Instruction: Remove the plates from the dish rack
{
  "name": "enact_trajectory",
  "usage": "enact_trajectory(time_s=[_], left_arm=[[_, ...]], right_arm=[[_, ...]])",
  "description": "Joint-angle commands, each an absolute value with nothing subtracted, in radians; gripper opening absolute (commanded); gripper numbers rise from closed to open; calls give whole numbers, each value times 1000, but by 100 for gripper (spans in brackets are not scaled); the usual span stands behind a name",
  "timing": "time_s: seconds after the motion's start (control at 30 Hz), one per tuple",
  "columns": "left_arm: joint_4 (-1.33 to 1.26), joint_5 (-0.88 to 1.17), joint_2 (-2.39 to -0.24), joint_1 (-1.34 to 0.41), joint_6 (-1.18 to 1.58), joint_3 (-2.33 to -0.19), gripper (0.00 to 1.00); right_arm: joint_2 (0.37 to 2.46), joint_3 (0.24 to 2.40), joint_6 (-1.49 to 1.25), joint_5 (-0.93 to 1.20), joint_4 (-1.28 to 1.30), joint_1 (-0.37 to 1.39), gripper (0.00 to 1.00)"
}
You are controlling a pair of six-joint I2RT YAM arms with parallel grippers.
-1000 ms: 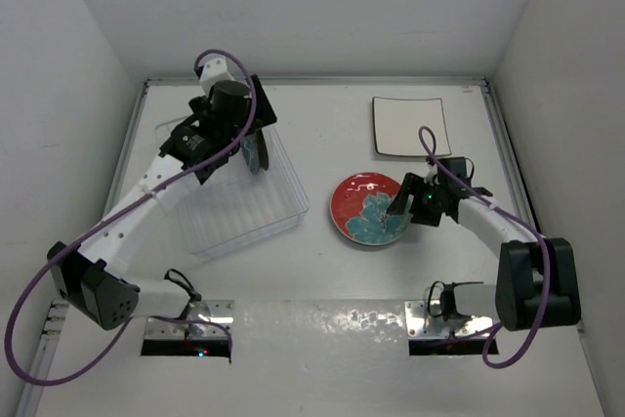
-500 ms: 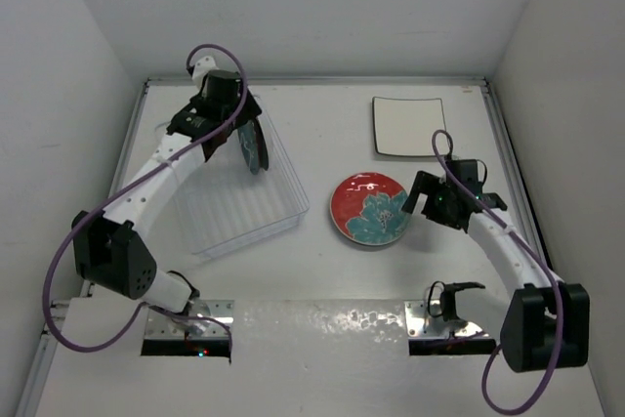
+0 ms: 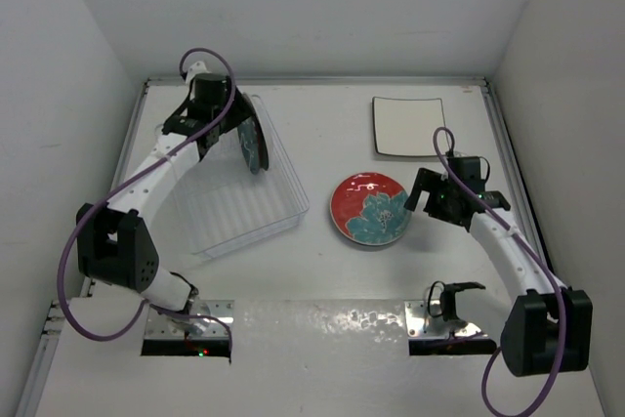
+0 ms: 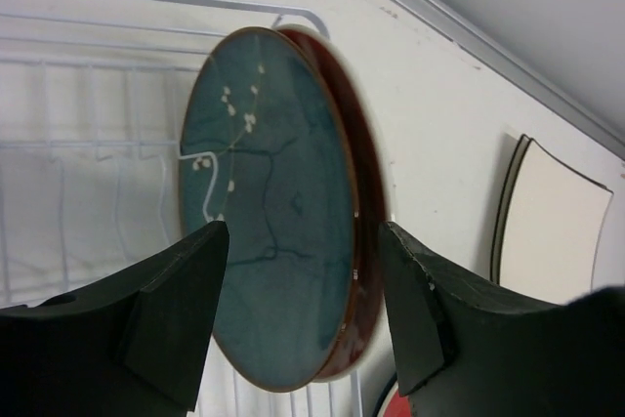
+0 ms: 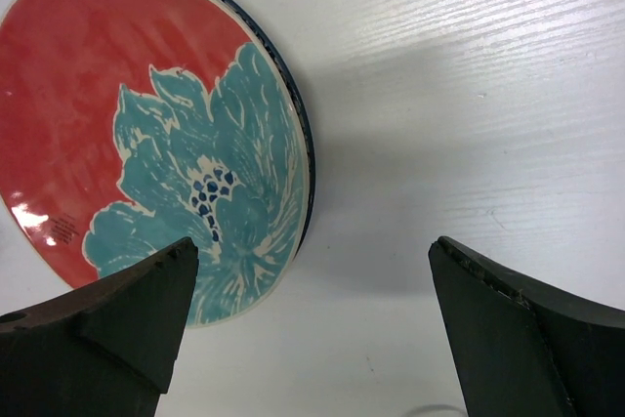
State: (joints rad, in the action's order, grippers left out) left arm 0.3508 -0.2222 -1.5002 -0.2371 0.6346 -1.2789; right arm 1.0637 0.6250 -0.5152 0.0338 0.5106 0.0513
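On edge in the dish rack [image 3: 298, 210], by its right wall toward the far end: one upright plate [image 3: 252, 144], round and glossy, its teal face with small white blossoms turned to the left gripper [image 4: 303, 231], a dark red rim just behind. From above a thin sliver, long axis running far to near. One plate or two pressed together: cannot tell.

Rack of white wire, rectangular, ribbed floor, low walls, long sides running far to near and skewed rightward at the near end, on the left half of the white table [image 3: 322, 271].

Left gripper's jaws about half open and closing, plate framed between them in the wrist view, no grip on it.

Right of the rack, flat on the table: one red plate [image 3: 371, 209], round, glazed, with a big teal flower. Just right of it, the right gripper [image 3: 414, 192], jaws wide apart, holding nothing.

Far right, flat: one square plate [image 3: 410, 126], cream with a dark edge.

Counted: three plates for certain, one rack, two grippers.
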Motion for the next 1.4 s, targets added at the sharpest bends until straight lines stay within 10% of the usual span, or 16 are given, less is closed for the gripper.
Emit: enact_trajectory(time_s=[0.0, 0.93, 1.37], left_arm=[[278, -164, -1497, -226, 647, -1275, 59], [255, -166, -1566, -213, 650, -1250, 40], [281, -190, -1517, -213, 640, -1273, 0]], right_arm=[[1071, 630, -495, 35, 494, 55, 99], [1091, 604, -491, 61, 453, 55, 99], [1080, 612, -488, 66, 460, 55, 99]])
